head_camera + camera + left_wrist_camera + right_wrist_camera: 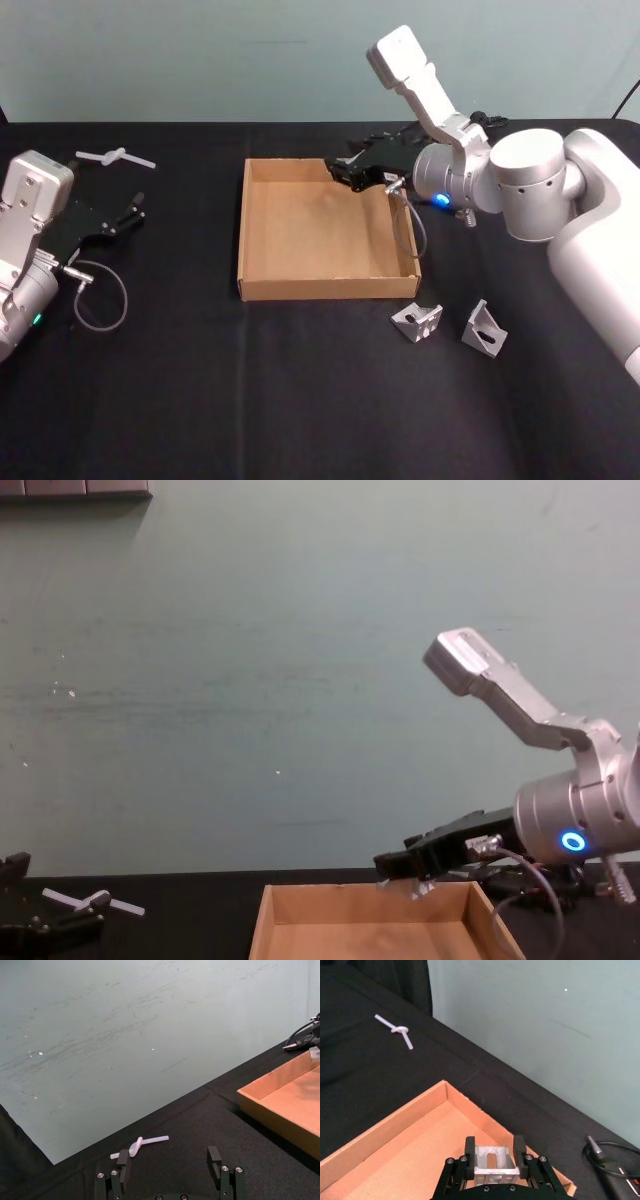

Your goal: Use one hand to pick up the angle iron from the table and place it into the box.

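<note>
Silver metal, the angle iron (493,1165) sat clamped between the two black fingers of the right tool (495,1143), which had closed on its sides so that its slotted face showed between them. The chest view showed this tool (397,862) reaching in from the right, above the rim of the box (365,903). The head view placed it (345,173) over the far right part of the box (325,288), by the far wall. The blue ring glowed on the arm's round joint behind it.

The tan cardboard box lay in the middle of the black bench (300,400), and the part of its floor that showed was bare. Just off its near right corner, two other angle irons (417,321) (484,328) rested on the bench, close beside each other and apart from the box.

At the left side of the bench, well apart from the box, the left tool (168,1159) was low over the cloth with its fingers spread wide and nothing between them. Beyond it, toward the far left, a white plastic piece (140,1144) lay on the bench. A pale green wall (250,680) stood behind the far edge.
</note>
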{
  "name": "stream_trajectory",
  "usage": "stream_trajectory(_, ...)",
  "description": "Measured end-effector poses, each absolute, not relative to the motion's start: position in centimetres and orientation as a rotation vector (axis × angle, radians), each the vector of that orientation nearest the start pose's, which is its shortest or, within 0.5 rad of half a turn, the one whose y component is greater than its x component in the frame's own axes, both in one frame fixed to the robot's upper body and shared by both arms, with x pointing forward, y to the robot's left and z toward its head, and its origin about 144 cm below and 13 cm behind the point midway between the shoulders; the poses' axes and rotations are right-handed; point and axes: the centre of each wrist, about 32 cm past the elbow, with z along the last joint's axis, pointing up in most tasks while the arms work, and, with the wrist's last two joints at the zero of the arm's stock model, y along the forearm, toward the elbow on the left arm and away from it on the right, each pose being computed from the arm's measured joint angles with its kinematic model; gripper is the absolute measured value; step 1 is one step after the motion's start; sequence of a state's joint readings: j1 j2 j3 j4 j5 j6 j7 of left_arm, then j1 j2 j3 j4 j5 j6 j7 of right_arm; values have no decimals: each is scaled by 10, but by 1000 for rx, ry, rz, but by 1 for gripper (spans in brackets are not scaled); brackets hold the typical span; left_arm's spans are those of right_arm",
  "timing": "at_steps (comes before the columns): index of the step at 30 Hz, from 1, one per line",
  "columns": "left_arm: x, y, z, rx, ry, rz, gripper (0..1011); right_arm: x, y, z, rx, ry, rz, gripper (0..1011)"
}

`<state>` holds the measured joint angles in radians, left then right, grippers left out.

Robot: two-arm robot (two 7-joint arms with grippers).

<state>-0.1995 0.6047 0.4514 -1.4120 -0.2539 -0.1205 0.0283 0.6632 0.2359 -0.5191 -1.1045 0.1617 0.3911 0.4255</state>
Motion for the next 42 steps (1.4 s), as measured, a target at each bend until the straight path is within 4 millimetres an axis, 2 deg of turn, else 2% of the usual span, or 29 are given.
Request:
stream_trajectory(18, 489, 310, 1140, 304, -285, 1248, 1005, 617, -186, 1223, -481, 41, -854, 476)
stream_trajectory(35, 489, 310, 1140, 304, -285, 1248, 1005, 617, -187, 1224, -481, 41, -855, 985)
stream_trajectory(42, 489, 310, 1140, 304, -285, 1248, 1005, 617, -187, 1224, -480, 42, -855, 1000)
